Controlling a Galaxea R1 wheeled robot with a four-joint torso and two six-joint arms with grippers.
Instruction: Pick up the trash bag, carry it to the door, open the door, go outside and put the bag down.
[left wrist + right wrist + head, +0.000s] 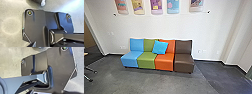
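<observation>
In the left wrist view, a dark shape with a pale, whitish end (43, 3) lies over the grey floor beyond the robot's own plate; what it is I cannot tell. A small bluish-grey thing (37, 48) stands past the plate in the right wrist view, also unclear. How my left and right grippers stand, and whether either holds something, I cannot make out. At the right edge of the head view is a greenish strip (249, 74); whether it belongs to a door is unclear.
A bench of blue, green, orange and brown seats (164, 62) with a blue cushion (160, 47) stands against the white wall (219, 32), under several colourful panels (156, 6). Dark chair or table legs (89, 75) reach in at the left, near an opening (89, 42).
</observation>
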